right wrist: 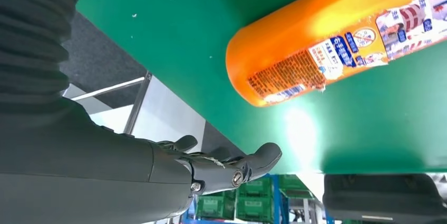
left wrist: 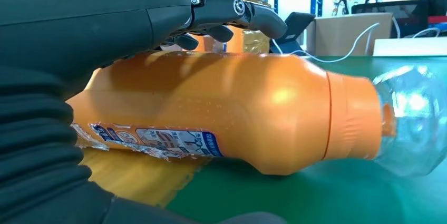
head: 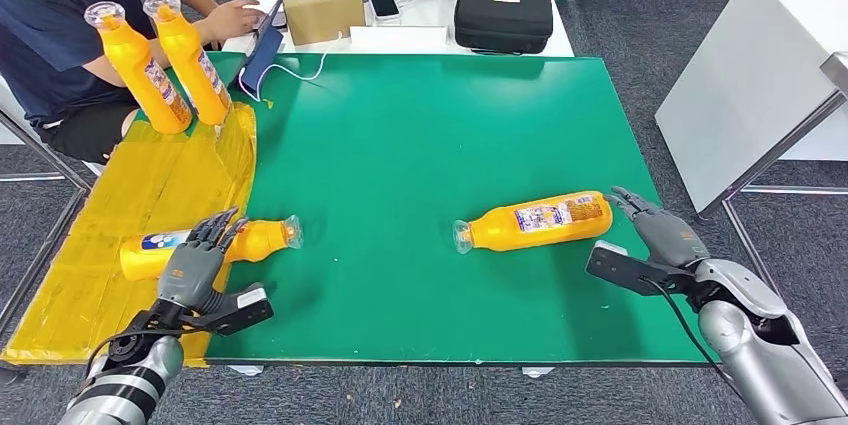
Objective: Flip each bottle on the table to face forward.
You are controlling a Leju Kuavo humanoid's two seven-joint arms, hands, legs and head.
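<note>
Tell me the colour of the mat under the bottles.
Green mat, with a yellow sheet along its left; head view shows it best.

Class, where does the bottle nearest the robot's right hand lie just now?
In the head view the bottle lies on its side on the green mat, right of centre, its base just beside the right hand.

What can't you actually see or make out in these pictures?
- Left bottle: its middle is hidden under the left hand in the head view.
- Right bottle: its cap end is cut off by the right wrist view's edge.
- Label print: too small to read.
</note>
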